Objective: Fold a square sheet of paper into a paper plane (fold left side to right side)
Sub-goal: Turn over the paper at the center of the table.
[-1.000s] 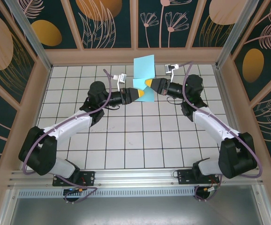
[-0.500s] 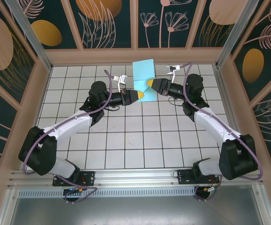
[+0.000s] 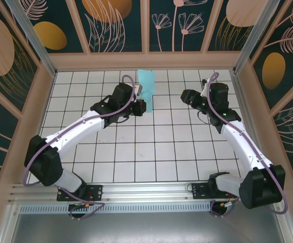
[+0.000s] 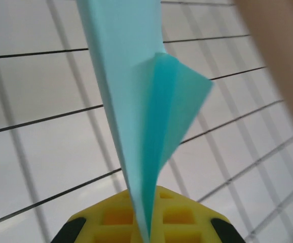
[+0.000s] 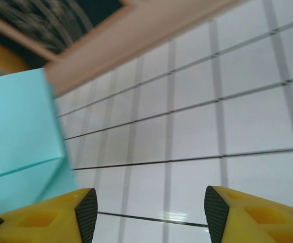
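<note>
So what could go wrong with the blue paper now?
The left gripper pinches the sheet of paper by one thin edge alone, so it might slip or crumple. A flap curls loose, so the fold may spring open. The right gripper is open, off the paper, and could knock it if it reaches in.

turquoise paper [image 3: 147, 82], folded, held in the air

Lab robot cell, white grid table [image 3: 151, 152], floral panel walls [image 3: 187, 25]
</note>
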### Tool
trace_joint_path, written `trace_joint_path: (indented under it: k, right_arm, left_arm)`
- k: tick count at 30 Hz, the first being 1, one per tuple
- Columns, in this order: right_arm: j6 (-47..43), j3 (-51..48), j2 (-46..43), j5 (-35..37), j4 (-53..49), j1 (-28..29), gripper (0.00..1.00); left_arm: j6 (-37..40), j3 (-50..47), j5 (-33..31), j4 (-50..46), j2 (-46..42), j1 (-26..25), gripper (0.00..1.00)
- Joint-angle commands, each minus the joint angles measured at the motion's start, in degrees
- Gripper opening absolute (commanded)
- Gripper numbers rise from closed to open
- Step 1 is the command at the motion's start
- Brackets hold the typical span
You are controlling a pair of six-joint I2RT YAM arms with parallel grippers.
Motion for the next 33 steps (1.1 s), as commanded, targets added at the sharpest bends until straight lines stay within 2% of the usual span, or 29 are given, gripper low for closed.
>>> trace_joint_path:
  k: [1,5,8,11,14,19,21,25,28,33]
  right_arm:
    - [-4.8,-1.6,-2.3,13.0,-7.3,-0.9,0.64]
    - [-5.1,-2.3,-2.1,15.3,-7.2,-1.4,0.65]
    - [-4.8,-2.6,-2.2,15.1,-6.8,-1.5,0.65]
    - [-4.1,-3.5,-2.5,14.4,-6.4,-1.6,0.66]
    - [-3.5,-4.7,-3.1,13.5,-6.1,-1.6,0.66]
    - [-3.6,-6.3,-4.0,12.3,-5.6,-1.6,0.66]
    - [-3.6,-6.8,-4.3,11.7,-5.3,-1.6,0.66]
    - [-3.7,-7.8,-4.4,10.1,-4.5,-1.6,0.66]
    - [-3.8,-8.7,-4.2,9.9,-4.3,-1.6,0.66]
    - [-3.8,-8.3,-3.1,11.6,-7.0,-2.5,0.66]
  left_arm:
    - [3.9,5.0,-21.2,-19.4,3.5,-2.4,0.00]
    - [1.7,12.5,-33.0,-31.1,8.8,-5.4,0.00]
    - [-0.3,19.2,-39.4,-40.0,15.9,-8.0,0.00]
    - [-1.9,25.6,-43.1,-47.0,23.3,-10.1,0.00]
    - [-3.1,31.7,-44.0,-51.6,30.3,-11.8,0.00]
    - [-2.8,41.4,-38.6,-55.0,40.4,-12.9,0.00]
    - [-2.4,45.4,-37.0,-57.5,44.9,-13.1,0.04]
    - [-0.5,48.3,-27.7,-57.4,50.3,-13.1,0.09]
    - [0.8,49.5,-23.4,-56.2,52.2,-13.2,0.20]
    - [4.9,55.1,-13.8,-53.7,53.6,-13.2,0.48]
